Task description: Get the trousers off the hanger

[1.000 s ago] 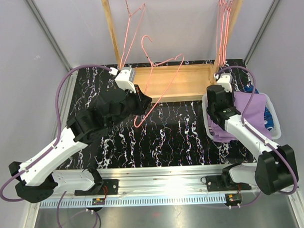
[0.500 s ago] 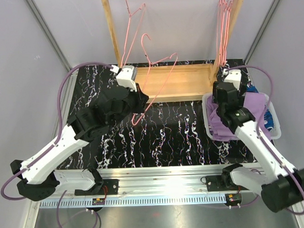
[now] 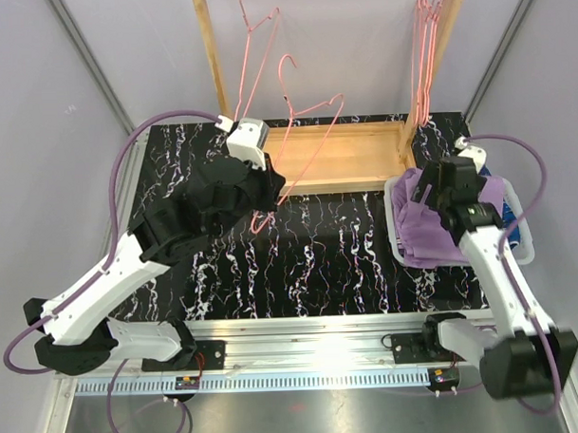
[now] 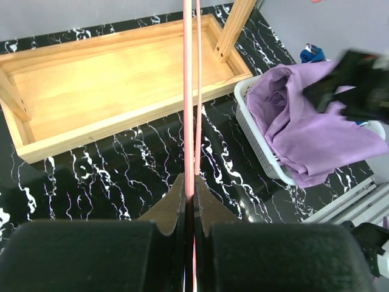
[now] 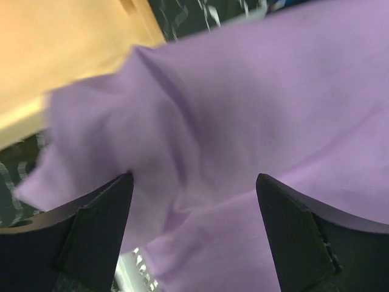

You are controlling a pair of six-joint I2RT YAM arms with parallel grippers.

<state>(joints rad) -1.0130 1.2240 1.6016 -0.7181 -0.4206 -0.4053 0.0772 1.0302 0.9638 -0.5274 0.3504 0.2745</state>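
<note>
Directly below the spread right jaws lie lilac trousers (image 5: 243, 109); left jaws clench a pink hanger (image 4: 188, 91).

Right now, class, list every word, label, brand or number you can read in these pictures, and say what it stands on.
None: no readable text shows on the lilac trousers, the white basket, the pink hanger or the wooden tray.

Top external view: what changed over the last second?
The left gripper, shut on the pink hanger, lifted it slightly toward the rack. The right gripper, open, swung rightward over the lilac trousers. The basket stayed put.
</note>
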